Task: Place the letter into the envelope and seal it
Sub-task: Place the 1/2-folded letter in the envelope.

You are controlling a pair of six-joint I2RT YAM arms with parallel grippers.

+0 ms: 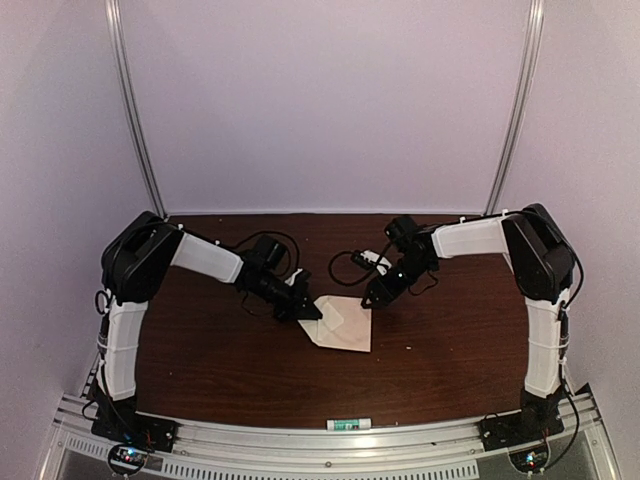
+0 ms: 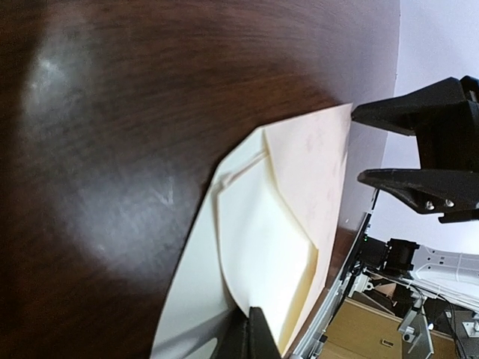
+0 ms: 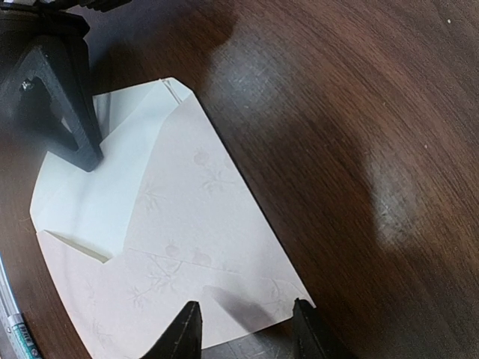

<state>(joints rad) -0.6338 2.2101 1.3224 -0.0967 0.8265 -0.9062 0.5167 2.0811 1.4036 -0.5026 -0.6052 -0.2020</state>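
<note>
Sealing stage, I judge: letter (image 2: 262, 250) tucked in envelope (image 1: 347, 326), mid-table (image 1: 220, 350). Left tool (image 1: 308, 310) clenched, pinning its 9 o'clock corner; right tool (image 1: 372, 297) released at 1 o'clock. Next: press flap down.

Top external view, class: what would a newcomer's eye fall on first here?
The pale envelope stands out in the middle of the dark table. Two black grippers meet over it: the left gripper, shut, on its left corner, and the right gripper, open, at its far right edge.
</note>
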